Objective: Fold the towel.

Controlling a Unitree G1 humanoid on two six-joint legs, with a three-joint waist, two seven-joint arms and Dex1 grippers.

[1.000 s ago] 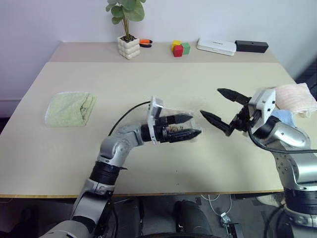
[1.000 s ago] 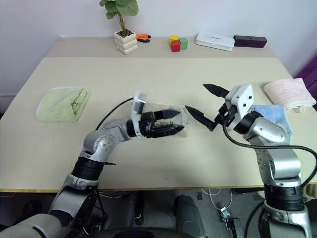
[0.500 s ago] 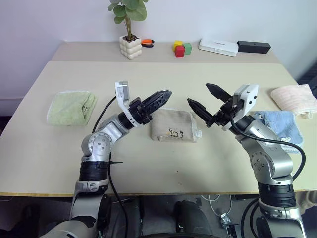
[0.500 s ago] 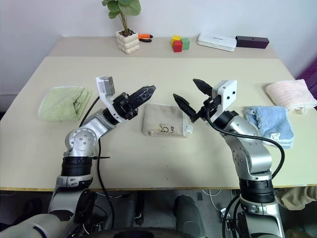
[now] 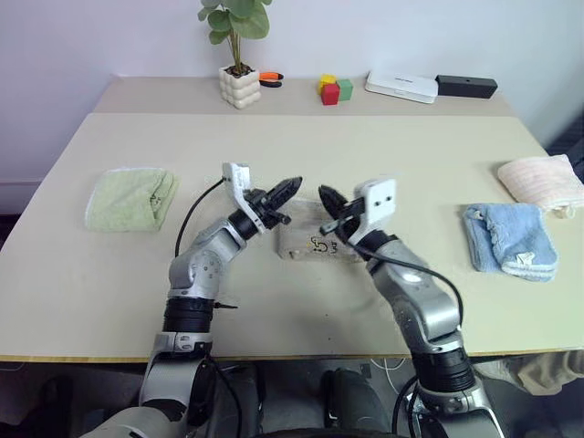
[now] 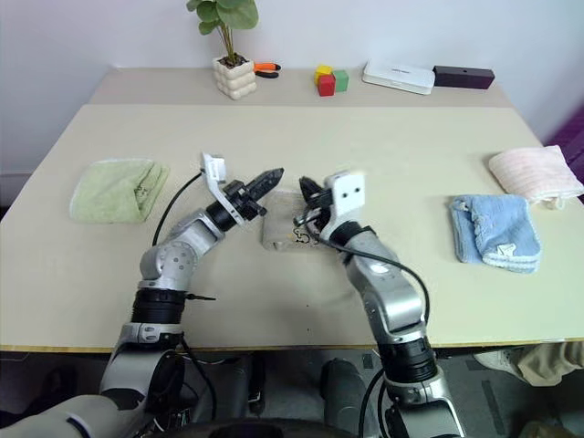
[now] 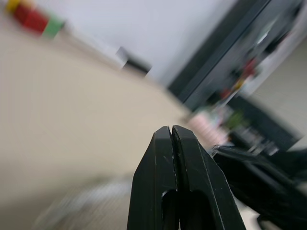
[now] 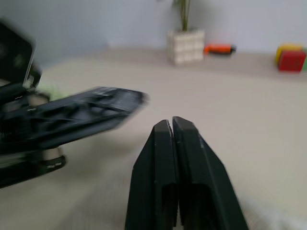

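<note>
From the head camera's left eye view, the beige-tan terry towel with white edging (image 5: 315,240) lay folded small at the centre of the frame on the pale worktop (image 5: 301,155), partly hidden behind both arms. The left gripper (image 5: 285,190) hovered over its left end, clenched on nothing; the right gripper (image 5: 330,199) hung just beside it over the middle, likewise clenched and empty. The fold looked done or nearly so, and the next move, I'd judge, called for opening both grippers.

Around it: a light-green folded cloth (image 5: 130,197) at the left, a pale-blue crumpled cloth (image 5: 509,239) and a pink one (image 5: 542,180) at the right, all well apart from the towel. Along the top edge stood a potted plant in a white bumpy pot (image 5: 237,84), red, yellow and green blocks (image 5: 333,89), a white flat box (image 5: 400,86) and a black bar (image 5: 466,86). Nothing blocked the way but the two arms crowding each other.

In the left wrist view, the black fingers (image 7: 158,187) pressed flat together, with the other arm at the lower right.

In the right wrist view, the fingers (image 8: 192,187) were shut tight too, the left gripper blurred across the left.
</note>
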